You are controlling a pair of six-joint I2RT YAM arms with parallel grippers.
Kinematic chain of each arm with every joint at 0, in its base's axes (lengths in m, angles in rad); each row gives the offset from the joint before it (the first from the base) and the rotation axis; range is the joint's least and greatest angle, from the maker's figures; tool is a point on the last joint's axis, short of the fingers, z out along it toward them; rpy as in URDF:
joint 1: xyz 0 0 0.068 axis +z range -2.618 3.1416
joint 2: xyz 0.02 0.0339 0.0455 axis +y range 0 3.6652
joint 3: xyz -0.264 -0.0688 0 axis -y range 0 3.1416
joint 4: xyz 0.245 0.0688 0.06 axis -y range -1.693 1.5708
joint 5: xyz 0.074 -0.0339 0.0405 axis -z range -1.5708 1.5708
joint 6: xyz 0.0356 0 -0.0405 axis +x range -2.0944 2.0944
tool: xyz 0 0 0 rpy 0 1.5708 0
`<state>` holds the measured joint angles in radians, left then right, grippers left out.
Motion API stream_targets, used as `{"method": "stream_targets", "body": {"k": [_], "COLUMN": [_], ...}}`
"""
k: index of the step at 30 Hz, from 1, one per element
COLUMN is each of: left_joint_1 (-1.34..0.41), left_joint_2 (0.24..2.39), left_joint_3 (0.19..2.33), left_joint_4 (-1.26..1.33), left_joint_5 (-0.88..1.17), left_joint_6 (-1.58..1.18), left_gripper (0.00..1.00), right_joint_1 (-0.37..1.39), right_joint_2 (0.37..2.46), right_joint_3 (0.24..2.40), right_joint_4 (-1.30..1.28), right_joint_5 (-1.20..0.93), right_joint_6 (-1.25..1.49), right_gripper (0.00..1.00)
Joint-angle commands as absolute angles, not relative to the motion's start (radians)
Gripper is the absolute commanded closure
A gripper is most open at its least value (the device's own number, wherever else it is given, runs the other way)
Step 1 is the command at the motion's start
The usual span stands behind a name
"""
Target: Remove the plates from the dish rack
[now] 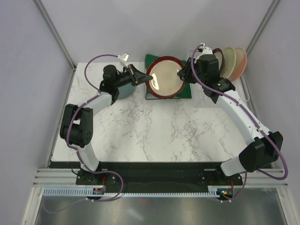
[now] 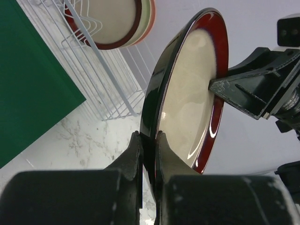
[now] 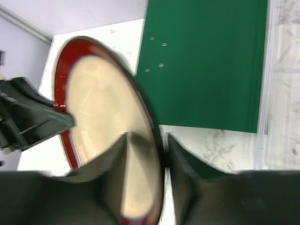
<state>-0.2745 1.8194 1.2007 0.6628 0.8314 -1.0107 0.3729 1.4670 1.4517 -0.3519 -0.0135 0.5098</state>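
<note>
**Red-rimmed plate in the air, an arm at each edge**

My left gripper point(image 2: 149, 138) is clamped down tight on the near rim of the red-rimmed plate point(image 2: 192, 93), fingers nearly together with only the plate's thickness between them. Across the dish, my right gripper point(image 3: 147, 137) straddles the opposite rim. That view is blurred, so I can't tell whether those fingers are pressing or just flanking the edge.

The plate hangs roughly flat above the green binder point(image 3: 206, 61), well left of the dish rack point(image 2: 110, 79). The other plates point(image 2: 117, 18) stand in the rack's far end.

It's glazed ceramic by the look of it: glossy black back, dark-red band, smooth beige centre throwing highlights. I judge it stiff, fairly heavy, slick and quick to chip. The raised rim is the only real purchase, and a one-sided pinch will let it swing. The rack is thin whitish ribs. Below sits the hard marble table point(image 1: 154, 131), unkind to a dropped dish.
</note>
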Motion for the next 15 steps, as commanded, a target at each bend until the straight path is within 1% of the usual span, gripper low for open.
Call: {"method": "stream_targets", "body": {"k": [1, 2, 3, 6, 9, 10, 11, 12, 15], "left_joint_1": [-0.272, -0.267, -0.264, -0.259, -0.253, -0.247, -0.241, -0.235, -0.209], "left_joint_2": [1.741, 1.738, 1.733, 1.713, 1.701, 1.698, 1.694, 1.692, 1.687], "left_joint_3": [1.192, 1.193, 1.187, 1.181, 1.195, 1.198, 1.195, 1.190, 1.174], "left_joint_4": [0.609, 0.607, 0.609, 0.603, 0.537, 0.525, 0.519, 0.512, 0.508], "left_joint_5": [0.848, 0.851, 0.856, 0.848, 0.835, 0.834, 0.833, 0.831, 0.834], "left_joint_6": [-0.877, -0.877, -0.880, -0.877, -0.851, -0.842, -0.833, -0.831, -0.830], "left_gripper": [0.98, 0.98, 0.98, 0.98, 0.98, 0.98, 0.98, 0.98, 0.98], "right_joint_1": [0.390, 0.391, 0.390, 0.391, 0.391, 0.391, 0.391, 0.390, 0.391], "right_joint_2": [1.466, 1.471, 1.474, 1.493, 1.503, 1.509, 1.512, 1.516, 1.525], "right_joint_3": [1.479, 1.477, 1.477, 1.480, 1.479, 1.479, 1.482, 1.482, 1.483], "right_joint_4": [-0.232, -0.230, -0.229, -0.227, -0.224, -0.224, -0.224, -0.222, -0.224], "right_joint_5": [-0.061, -0.063, -0.067, -0.075, -0.080, -0.084, -0.087, -0.084, -0.081], "right_joint_6": [0.514, 0.518, 0.517, 0.523, 0.525, 0.525, 0.525, 0.525, 0.515], "right_gripper": [0.65, 0.61, 0.50, 0.50, 0.43, 0.45, 0.44, 0.37, 0.36]}}
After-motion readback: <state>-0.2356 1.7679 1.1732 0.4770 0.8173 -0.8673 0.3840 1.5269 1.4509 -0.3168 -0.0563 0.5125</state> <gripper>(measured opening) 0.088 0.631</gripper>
